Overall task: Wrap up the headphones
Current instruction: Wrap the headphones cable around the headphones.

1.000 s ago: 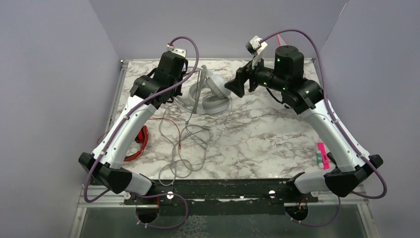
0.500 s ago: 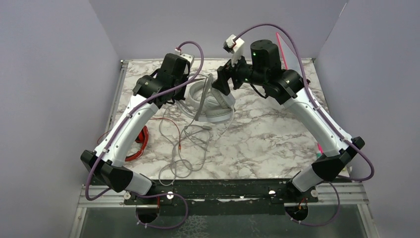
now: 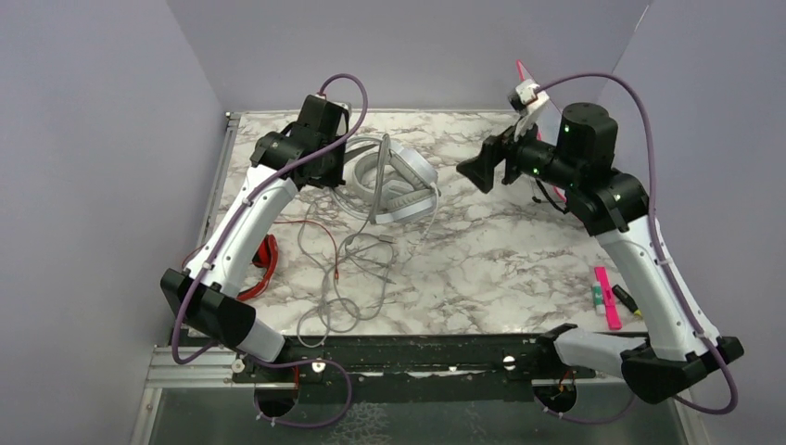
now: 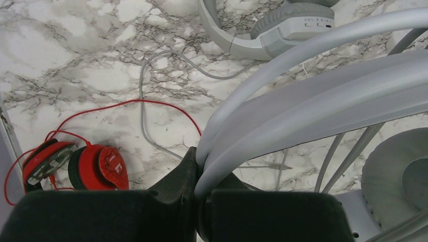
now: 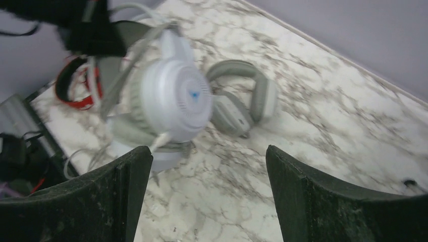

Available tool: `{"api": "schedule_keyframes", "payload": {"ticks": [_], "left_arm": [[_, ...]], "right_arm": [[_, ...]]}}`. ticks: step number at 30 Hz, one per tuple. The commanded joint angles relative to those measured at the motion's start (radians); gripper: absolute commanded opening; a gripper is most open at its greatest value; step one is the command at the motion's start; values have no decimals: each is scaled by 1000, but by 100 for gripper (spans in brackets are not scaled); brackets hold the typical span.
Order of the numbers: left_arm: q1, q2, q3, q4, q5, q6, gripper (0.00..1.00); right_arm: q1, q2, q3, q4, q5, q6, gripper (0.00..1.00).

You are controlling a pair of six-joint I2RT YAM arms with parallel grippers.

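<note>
Grey cables (image 3: 338, 278) tangle by the desk's (image 3: 519, 250) near edge, with the red-and-black headset (image 3: 262, 269) at its left edge. Farther back, the left gripper (image 4: 199, 174) pinches the white-silver headset (image 4: 323, 96) by its headband, beside the light grey headset (image 4: 275, 38). The right gripper (image 5: 207, 161) hovers far-right, fingers spread.

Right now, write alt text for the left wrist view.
The left arm's black jaws are shut on the curved band of a white-silver over-ear headset above a marble table. A red-and-black headset with red cable lies lower left; a light grey headset lies beyond.
</note>
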Motion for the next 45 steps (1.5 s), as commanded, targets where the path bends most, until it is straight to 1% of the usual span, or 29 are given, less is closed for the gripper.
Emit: {"api": "schedule_keyframes", "payload": {"ticks": [1, 3, 4, 5, 8, 11, 14, 17, 18, 20, 23, 26, 29, 30, 32, 34, 37, 41, 45], "left_arm": [[-3, -30, 19, 4, -10, -116, 0], [-3, -21, 21, -9, -10, -138, 0], [-3, -14, 27, -19, -16, -150, 0], [-3, -7, 34, -28, -19, -158, 0], [-3, 11, 58, -53, -29, -182, 0], [-4, 21, 70, -68, -20, -192, 0], [-3, 9, 54, -70, -36, -192, 0], [-3, -7, 34, -69, -48, -204, 0], [-3, -7, 32, -68, -45, -213, 0], [-3, -3, 30, -70, -31, -226, 0], [-3, 1, 27, -69, -4, -241, 0], [-3, -1, 25, -71, -4, -241, 0], [-3, -4, 27, -73, 0, -238, 0], [-3, -4, 29, -75, 2, -235, 0], [-3, -5, 32, -81, 0, -234, 0], [-3, -9, 30, -84, -5, -232, 0], [-3, -11, 30, -86, -3, -232, 0], [-3, -6, 37, -87, 9, -228, 0], [-4, -3, 47, -89, 26, -223, 0]], "right_arm": [[114, -107, -110, 191, -290, -161, 89], [201, -95, -112, 222, -258, -210, 89], [237, -65, -96, 210, -248, -234, 87], [315, -32, -76, 196, -218, -259, 85], [541, 49, -86, 220, 10, -336, 83], [665, 108, -119, 282, 172, -375, 81], [683, 157, -104, 292, 279, -364, 80], [709, 229, -62, 265, 307, -372, 79], [727, 247, -68, 289, 356, -380, 78], [768, 284, -74, 342, 457, -400, 82], [779, 352, -53, 385, 560, -393, 84], [780, 400, -45, 430, 639, -385, 85], [780, 438, -45, 482, 659, -390, 84], [780, 453, -42, 493, 668, -395, 83], [780, 497, -22, 504, 745, -406, 81], [780, 541, 17, 481, 788, -415, 81], [780, 581, 42, 477, 804, -418, 76], [780, 606, 23, 514, 839, -422, 63], [779, 631, 18, 530, 860, -432, 60]]}}
